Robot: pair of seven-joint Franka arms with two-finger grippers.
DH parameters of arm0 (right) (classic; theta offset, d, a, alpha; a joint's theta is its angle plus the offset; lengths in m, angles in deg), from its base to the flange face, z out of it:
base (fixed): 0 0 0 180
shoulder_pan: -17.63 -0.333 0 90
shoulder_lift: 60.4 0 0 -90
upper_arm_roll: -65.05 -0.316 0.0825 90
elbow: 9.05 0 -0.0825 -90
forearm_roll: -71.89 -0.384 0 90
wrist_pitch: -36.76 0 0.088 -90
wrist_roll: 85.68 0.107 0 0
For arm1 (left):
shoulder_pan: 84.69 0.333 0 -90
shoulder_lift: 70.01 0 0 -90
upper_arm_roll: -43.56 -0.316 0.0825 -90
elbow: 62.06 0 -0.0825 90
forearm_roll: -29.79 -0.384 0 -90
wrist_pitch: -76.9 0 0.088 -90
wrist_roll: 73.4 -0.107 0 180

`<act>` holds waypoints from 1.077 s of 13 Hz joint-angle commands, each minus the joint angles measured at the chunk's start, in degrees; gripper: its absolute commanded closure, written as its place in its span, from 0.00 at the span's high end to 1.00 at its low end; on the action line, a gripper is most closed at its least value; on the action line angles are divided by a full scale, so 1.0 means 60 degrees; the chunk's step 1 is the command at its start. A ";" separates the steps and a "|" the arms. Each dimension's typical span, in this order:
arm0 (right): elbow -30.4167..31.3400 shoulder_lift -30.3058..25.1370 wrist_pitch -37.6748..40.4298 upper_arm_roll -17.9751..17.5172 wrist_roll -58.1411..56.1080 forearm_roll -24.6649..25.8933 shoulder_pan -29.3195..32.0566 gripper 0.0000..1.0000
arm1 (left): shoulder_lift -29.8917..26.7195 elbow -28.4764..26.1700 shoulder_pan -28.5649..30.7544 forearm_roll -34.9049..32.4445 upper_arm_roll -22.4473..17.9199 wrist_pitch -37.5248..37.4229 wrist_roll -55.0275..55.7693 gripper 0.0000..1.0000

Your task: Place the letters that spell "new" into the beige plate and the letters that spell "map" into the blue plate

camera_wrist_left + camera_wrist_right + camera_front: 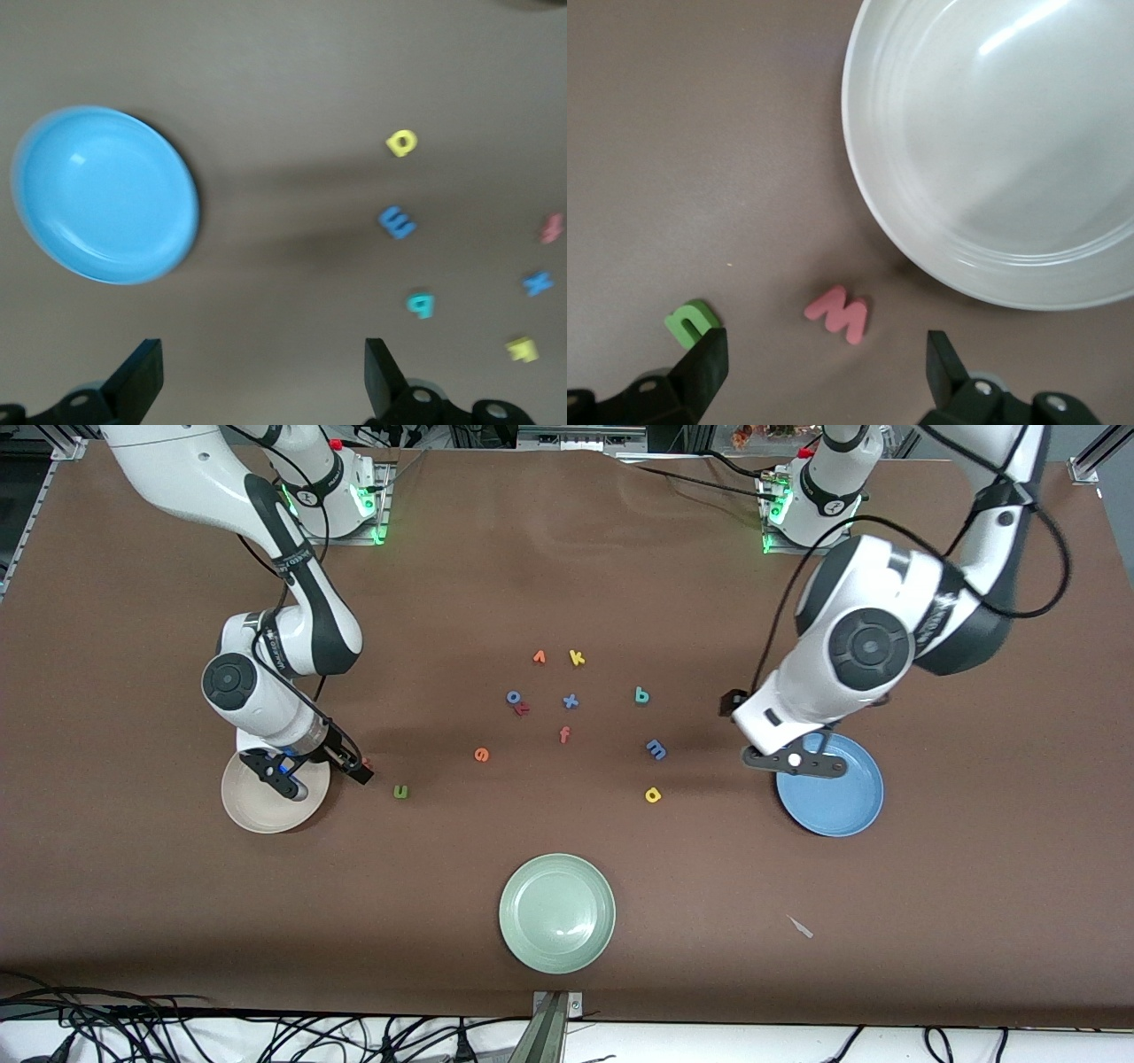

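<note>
Found the right gripper (323, 776) (824, 372) open and empty, low over the table at the rim of the beige plate (261, 815) (992, 133), in the left part of the frame toward the right arm's end. Saw the pink w (837, 314) lying flat on the table just beside that rim, between the spread fingers but nearer to one of them. In the front view, made out only a red speck at the fingertip, probably the same w.

Judged the step to be the picking of this w. Advised to centre the fingers over it before descending, to pinch it across its thin body, and to keep clear of the plate's rim and of the green n (400, 791) (689, 320) near by.

Found the left gripper (788, 760) (261, 372) also open and empty, over the edge of the blue plate (837, 802) (106, 195), moving.

Counted three plates: beige, blue and a pale green plate (556, 912) in the lower middle, all without letters. Counted twelve letters. Six belonged to the task: w, n, orange e (481, 755), blue m (656, 749) (397, 221), yellow a (653, 794) (401, 142) and teal p (642, 696) (422, 305). Left six others in the upper middle.
</note>
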 commanded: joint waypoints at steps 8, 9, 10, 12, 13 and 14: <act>0.0046 0.0774 -0.1077 0.0082 0.0167 -0.0205 -0.0241 0.95 | 0.1645 -0.1321 -0.0741 0.1932 0.0045 0.3220 0.3198 1.00; 0.0061 0.0774 -0.1091 0.0082 0.0167 -0.0205 -0.0241 0.95 | 0.1659 -0.1673 -0.0770 0.1979 0.0045 0.3659 0.3402 1.00; 0.0061 0.0788 -0.1091 0.0082 0.0167 -0.0205 -0.0241 0.94 | 0.1746 -0.1982 -0.0872 0.1980 0.0045 0.4171 0.3752 0.99; 0.0061 0.0832 -0.1091 0.0082 0.0167 -0.0205 -0.0255 0.89 | 0.2199 -0.2102 -0.1194 0.1980 0.0045 0.5008 0.4659 0.89; 0.0075 0.0832 -0.1091 0.0082 0.0152 -0.0205 -0.0255 0.88 | 0.2332 -0.2102 -0.1282 0.1980 0.0045 0.5156 0.4881 0.86; 0.0090 0.0847 -0.1178 0.0082 0.0152 -0.0205 -0.0270 0.87 | 0.2391 -0.2102 -0.1298 0.1980 0.0045 0.5158 0.4898 0.80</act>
